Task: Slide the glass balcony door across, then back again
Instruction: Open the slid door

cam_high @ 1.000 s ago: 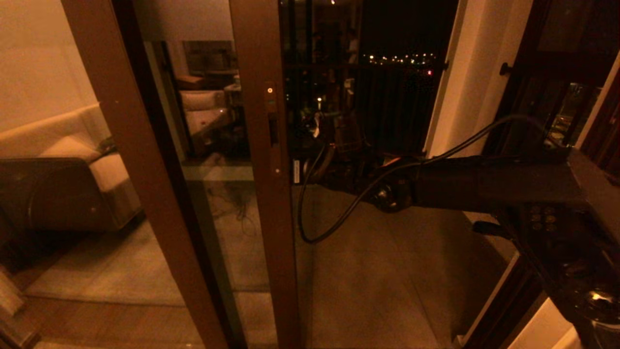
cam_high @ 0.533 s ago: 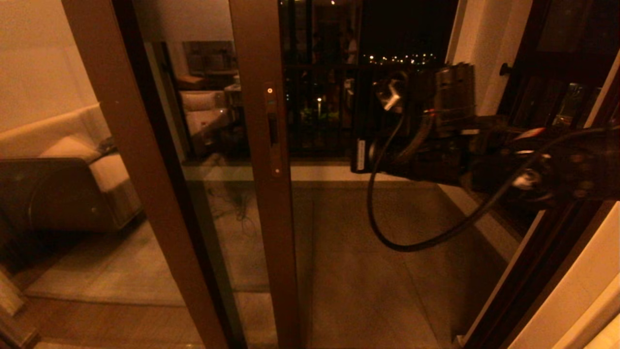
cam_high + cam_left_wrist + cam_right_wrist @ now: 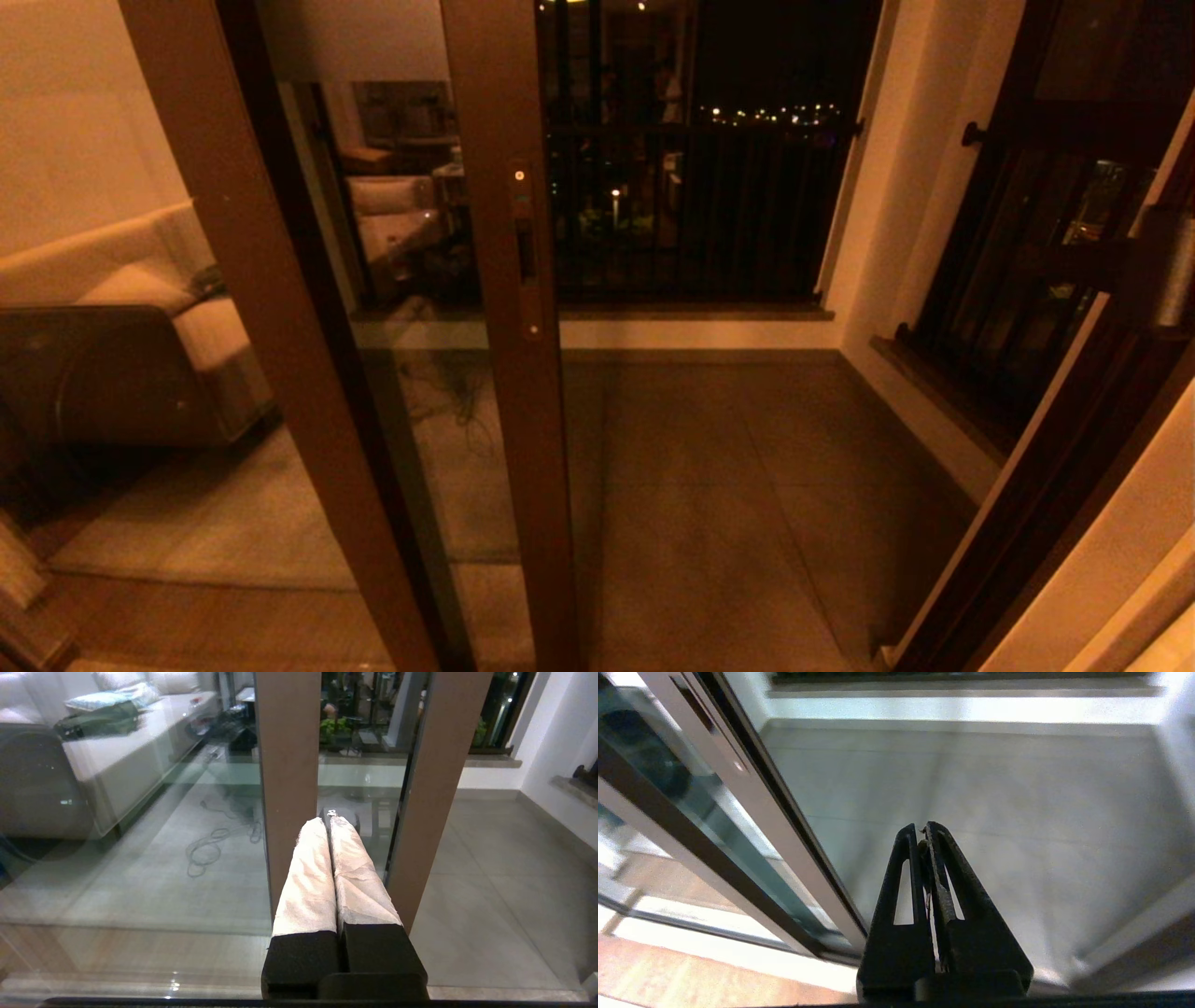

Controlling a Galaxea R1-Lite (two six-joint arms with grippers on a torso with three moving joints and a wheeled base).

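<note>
Balcony floor (image 3: 747,485), tiled, backed by a dark barred railing (image 3: 691,215); sofa (image 3: 121,355) reflected at left.

Head view: only a sliver of the right arm visible, at the far right edge. Glass balcony door (image 3: 509,373), brown-framed, stands left of centre; its stile carries a narrow recessed handle slot (image 3: 526,252) with small screws. Open passage lies right of the stile, bounded by a dark frame (image 3: 1027,523).

Left wrist view: left claw (image 3: 327,821), cloth-wrapped fingers (image 3: 308,872) pressed together, holding nothing, pointing at the glass between two brown stiles.

Right wrist view: right claw (image 3: 920,828), black, jaws closed, empty, angled down over bare floor, beside the door's bottom edge and apart from it.
</note>
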